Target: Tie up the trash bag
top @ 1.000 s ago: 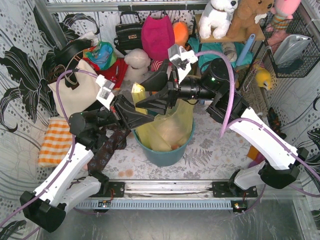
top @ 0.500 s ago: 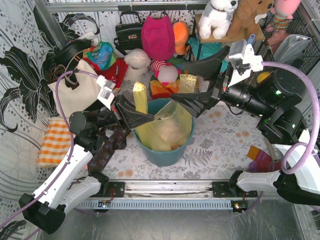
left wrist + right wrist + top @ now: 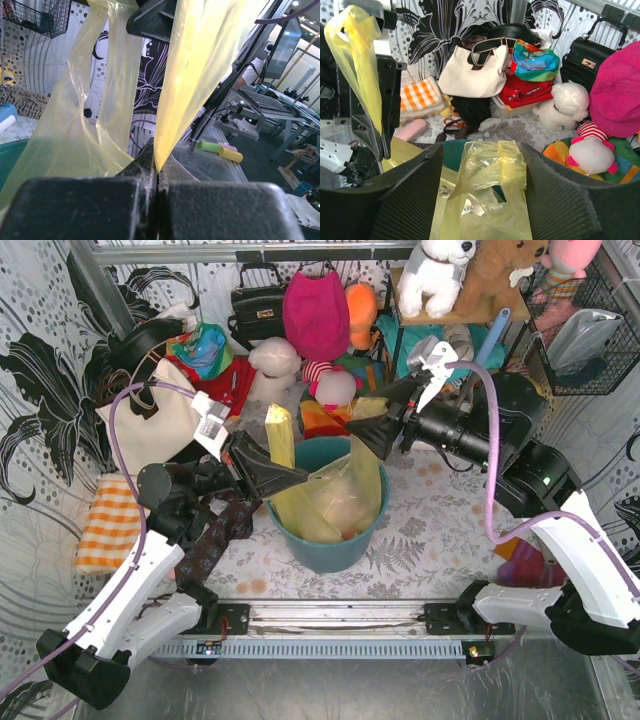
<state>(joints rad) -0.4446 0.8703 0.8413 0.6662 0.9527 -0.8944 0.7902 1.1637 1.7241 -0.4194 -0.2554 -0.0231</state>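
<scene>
1. At the near edge of the table [image 3: 420,535], a metal rail [image 3: 330,618] carries both arm bases. The left arm [image 3: 130,590] reaches up the left side and the right arm [image 3: 580,550] bends in from the right.
2. Just beyond the rail, near the middle, stands the teal bin [image 3: 330,552]. The trash bag [image 3: 340,495] sits inside it, with its yellow-green plastic bulging above the rim.
3. At the bin's left rim, the left gripper [image 3: 296,478] is clamped fully together on one strip of the trash bag. The left wrist view shows the plastic pinched in the seam between the closed fingers [image 3: 225,210]. From there the strip stands roughly upright above them.
4. At the bin's far rim, the right gripper [image 3: 368,420] has its jaws spread wide. A second crinkled flap of the bag rises in the gap between its fingers [image 3: 560,200]. The flap hangs loose and is not squeezed, so this gripper has hold of nothing.
5. Left of the bin, beyond the left arm, an orange checked cloth [image 3: 108,520] lies on the table. Farther back is a white tote bag [image 3: 150,415] with dark straps.
6. Farthest back, against the patterned wall, are a white plush toy [image 3: 273,360], a black handbag [image 3: 257,305] and a magenta bag [image 3: 315,305].
</scene>
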